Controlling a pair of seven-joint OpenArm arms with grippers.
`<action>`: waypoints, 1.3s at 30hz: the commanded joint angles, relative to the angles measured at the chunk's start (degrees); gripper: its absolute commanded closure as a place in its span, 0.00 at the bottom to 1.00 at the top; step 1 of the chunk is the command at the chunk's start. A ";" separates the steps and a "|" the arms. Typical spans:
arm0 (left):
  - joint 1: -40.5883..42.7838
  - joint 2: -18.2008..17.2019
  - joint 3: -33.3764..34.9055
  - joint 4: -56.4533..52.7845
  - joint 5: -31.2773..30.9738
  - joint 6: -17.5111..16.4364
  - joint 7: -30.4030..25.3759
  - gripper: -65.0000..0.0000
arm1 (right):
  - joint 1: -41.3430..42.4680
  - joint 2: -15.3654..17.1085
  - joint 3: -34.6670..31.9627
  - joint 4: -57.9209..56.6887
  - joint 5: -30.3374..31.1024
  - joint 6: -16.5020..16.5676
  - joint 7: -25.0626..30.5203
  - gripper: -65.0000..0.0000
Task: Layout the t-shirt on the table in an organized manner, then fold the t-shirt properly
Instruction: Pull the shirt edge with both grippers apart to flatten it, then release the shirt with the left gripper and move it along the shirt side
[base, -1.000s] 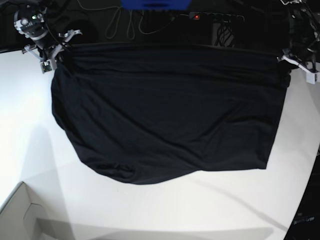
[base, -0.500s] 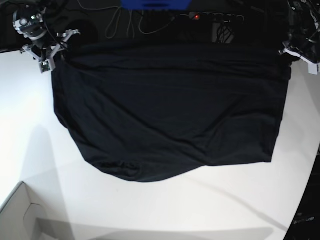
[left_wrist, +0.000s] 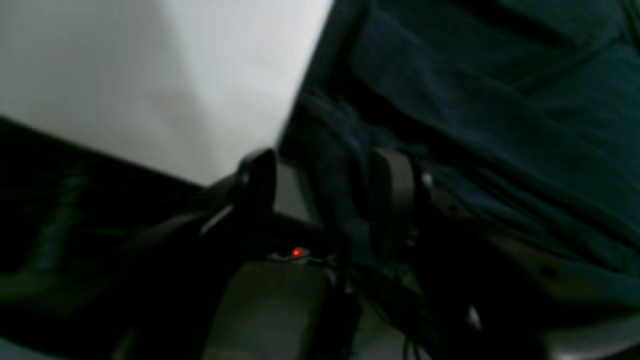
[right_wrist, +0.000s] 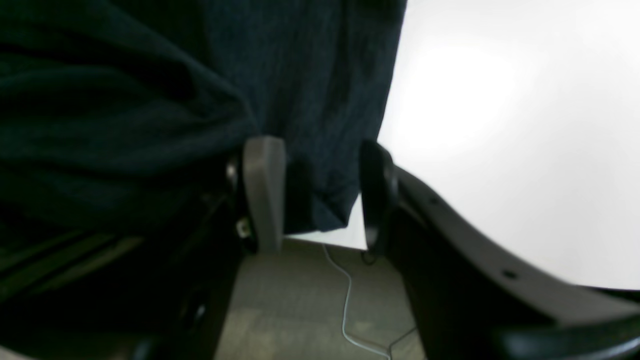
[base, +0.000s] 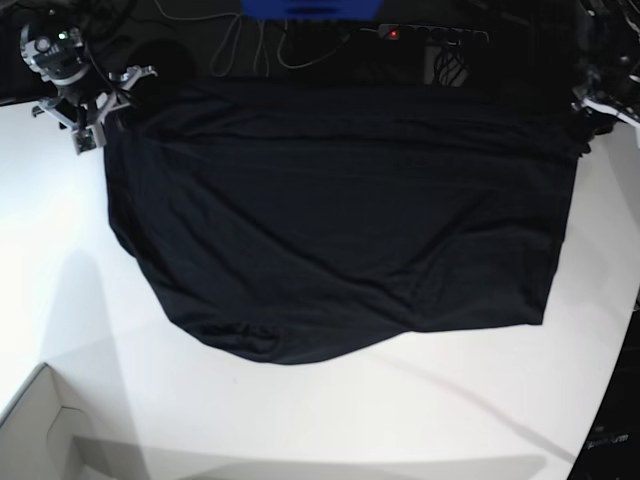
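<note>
Darkness swallows the far edge of the base view: the t-shirt (base: 340, 220) runs up into a black background there, so its top hem and the table's back edge cannot be told apart. The left gripper (base: 600, 105) is cut off at the right border of that view, only a pale sliver showing. The left wrist view is blurred and dim; a small red light (left_wrist: 296, 252) glows below the fingers, with nothing readable around it. No print, label or writing can be made out on the shirt or anywhere else.

The t-shirt lies spread flat across the far half of the table (base: 320, 420), its curved lower edge toward the near side. A white box (base: 40, 430) sits at the near corner.

The right gripper (right_wrist: 320, 195) stands with its jaws apart; a corner of the shirt lies on the table below, seen through the gap between them, not pinched. In the base view it sits just at the shirt's upper corner on that view's left. The left gripper's jaws are likewise parted in the wrist view, with dark fabric lying between and beyond the fingers (left_wrist: 392, 195); whether cloth touches them cannot be told.
</note>
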 joint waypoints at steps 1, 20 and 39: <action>-1.17 -1.10 -0.89 2.26 -1.63 -0.43 -0.84 0.54 | -0.04 0.41 0.38 1.50 0.73 -0.47 1.04 0.61; -36.69 -1.62 4.21 -12.07 24.92 -0.43 -2.07 0.54 | 10.69 0.49 7.95 2.73 0.47 -0.47 0.78 0.44; -55.06 -9.27 25.22 -64.02 42.33 20.01 -46.20 0.54 | 13.06 0.76 7.68 -0.96 0.47 -0.47 0.78 0.41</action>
